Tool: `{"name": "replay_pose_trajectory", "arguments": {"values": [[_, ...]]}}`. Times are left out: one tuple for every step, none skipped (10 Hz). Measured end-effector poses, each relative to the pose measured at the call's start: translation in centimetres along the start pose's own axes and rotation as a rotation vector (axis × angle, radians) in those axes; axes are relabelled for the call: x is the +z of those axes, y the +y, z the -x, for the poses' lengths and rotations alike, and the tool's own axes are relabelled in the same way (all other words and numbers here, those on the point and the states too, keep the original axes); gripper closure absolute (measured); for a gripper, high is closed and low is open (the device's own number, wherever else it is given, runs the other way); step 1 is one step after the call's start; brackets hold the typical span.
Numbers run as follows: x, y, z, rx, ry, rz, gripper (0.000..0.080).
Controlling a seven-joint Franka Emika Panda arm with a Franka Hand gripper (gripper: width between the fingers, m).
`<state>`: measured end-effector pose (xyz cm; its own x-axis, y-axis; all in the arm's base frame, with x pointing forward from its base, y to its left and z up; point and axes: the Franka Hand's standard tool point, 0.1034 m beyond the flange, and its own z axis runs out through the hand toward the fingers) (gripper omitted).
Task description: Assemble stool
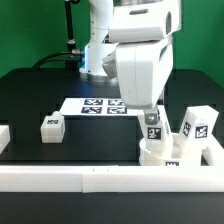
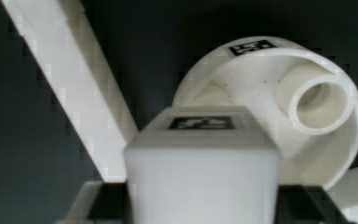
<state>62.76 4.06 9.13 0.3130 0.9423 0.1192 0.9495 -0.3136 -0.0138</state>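
My gripper (image 1: 152,116) is closing on a white blocky leg (image 1: 153,131) with a black-and-white tag, upright over the round white seat (image 1: 163,154). The seat lies against the white border rail near the exterior view's right. In the wrist view this leg (image 2: 197,165) fills the space between the dark fingers (image 2: 101,200) of the gripper (image 2: 201,208). Past it is the seat (image 2: 274,75) with a round socket hole (image 2: 318,106). A second leg (image 1: 199,124) stands in the right side of the seat. A third leg (image 1: 52,127) lies at the exterior view's left.
The long white border rail (image 1: 100,178) runs along the front and turns up at the right; it also shows in the wrist view (image 2: 73,85). The marker board (image 1: 98,105) lies flat behind the gripper, in front of the arm's base. The tabletop is black.
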Motion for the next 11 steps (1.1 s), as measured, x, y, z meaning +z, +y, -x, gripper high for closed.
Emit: {"name": "replay_pose_trajectory", "arguments": {"values": [[0.0, 0.0, 0.0, 0.000, 0.000, 0.000, 0.0462], [0.0, 0.0, 0.0, 0.030, 0.000, 0.000, 0.0462], [0.0, 0.0, 0.0, 0.055, 0.000, 0.000, 0.0462], [0.0, 0.0, 0.0, 0.058, 0.001, 0.000, 0.0462], [0.1, -0.1, -0.1, 0.252, 0.015, -0.006, 0.0462], [0.1, -0.1, -0.3, 0.402, 0.018, -0.004, 0.0462], [0.1, -0.2, -0.6, 0.522, 0.021, -0.002, 0.0462], [0.1, -0.2, -1.0, 0.653, 0.025, 0.005, 0.0462], [0.2, -0.2, -1.4, 0.747, 0.031, 0.009, 0.0462], [0.2, -0.3, -1.9, 0.903, 0.039, 0.007, 0.0462], [0.3, -0.5, -2.5, 1.010, 0.043, 0.005, 0.0462]]}}
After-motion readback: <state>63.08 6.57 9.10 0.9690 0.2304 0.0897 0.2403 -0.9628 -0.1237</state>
